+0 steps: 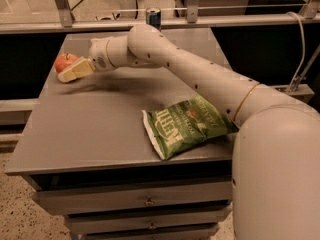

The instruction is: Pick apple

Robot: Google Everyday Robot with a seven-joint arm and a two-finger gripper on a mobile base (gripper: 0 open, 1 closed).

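bag (pixel 187 126): green, lying flat, near right of table (pixel 90 129) | gripper (pixel 65 75): low over far left of table, tip against apple, grip cannot be told | apple (pixel 63 61): red, far left edge, just behind gripper | can (pixel 153 18): upright, far edge

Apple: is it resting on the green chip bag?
No, the apple sits at the far left of the table, right beside the gripper, while the chip bag lies apart near the front right edge.
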